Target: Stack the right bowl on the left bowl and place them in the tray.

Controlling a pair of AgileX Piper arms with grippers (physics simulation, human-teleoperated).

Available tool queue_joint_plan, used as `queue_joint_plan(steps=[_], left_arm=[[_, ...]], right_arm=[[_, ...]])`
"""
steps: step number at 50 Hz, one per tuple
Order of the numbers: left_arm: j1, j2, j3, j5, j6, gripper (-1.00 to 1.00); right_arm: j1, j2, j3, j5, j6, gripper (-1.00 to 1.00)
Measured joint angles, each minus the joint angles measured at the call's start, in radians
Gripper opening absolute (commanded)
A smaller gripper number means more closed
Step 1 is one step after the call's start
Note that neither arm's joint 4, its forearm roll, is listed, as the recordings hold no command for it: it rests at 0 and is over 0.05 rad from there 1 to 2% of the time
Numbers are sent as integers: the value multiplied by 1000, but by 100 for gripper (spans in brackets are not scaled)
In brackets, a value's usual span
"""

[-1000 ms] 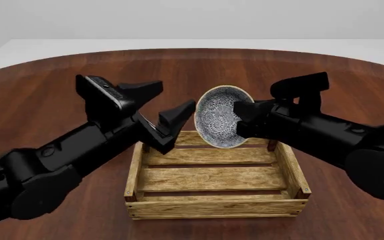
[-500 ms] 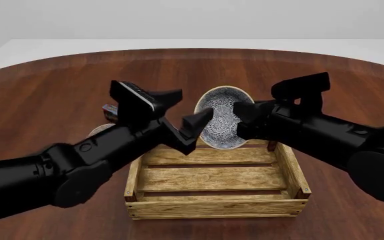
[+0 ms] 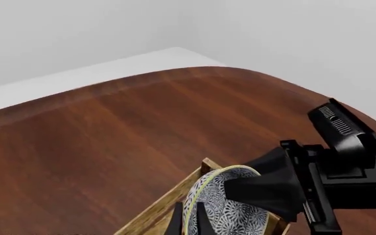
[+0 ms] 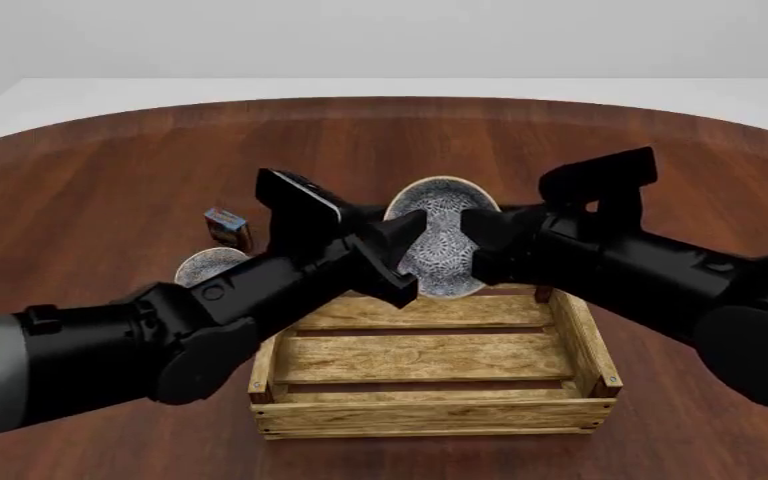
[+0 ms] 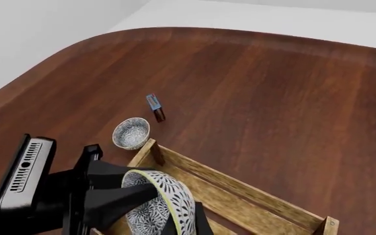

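The right bowl [image 4: 444, 240], patterned blue and white, hangs on edge above the far side of the tray [image 4: 424, 415]. My right gripper [image 4: 478, 245] is shut on its rim from the right. My left gripper [image 4: 411, 255] has come in from the left. In the left wrist view its fingertips [image 3: 175, 220] sit close on either side of the bowl's rim [image 3: 230, 215]. The right wrist view shows the same bowl [image 5: 158, 205] pinched at my right gripper [image 5: 186, 224]. The left bowl [image 4: 208, 266] stands alone on the table left of the tray.
A small red-blue box [image 4: 228, 228] stands just beyond the left bowl. The wooden tray holds nothing on its slats [image 5: 240, 196]. Both arms meet over the tray's far edge, and my left arm passes above its left wall.
My left arm swung right and forward from beside the tray to the held bowl, and its fingers came around the rim. The move uncovered the left bowl and the small box. The right arm held still.
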Motion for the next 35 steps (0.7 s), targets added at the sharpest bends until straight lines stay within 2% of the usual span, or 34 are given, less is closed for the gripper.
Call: queue_joint_plan(steps=[12, 13, 35], left_arm=[[-1, 5, -1, -5, -5, -100], [-1, 5, -1, -6, -5, -100], [36, 46, -20, -5, 25, -100]], right_arm=[[0, -4, 2, 3, -2, -100], [0, -4, 2, 3, -2, 100], [3, -23, -2, 3, 15, 100]])
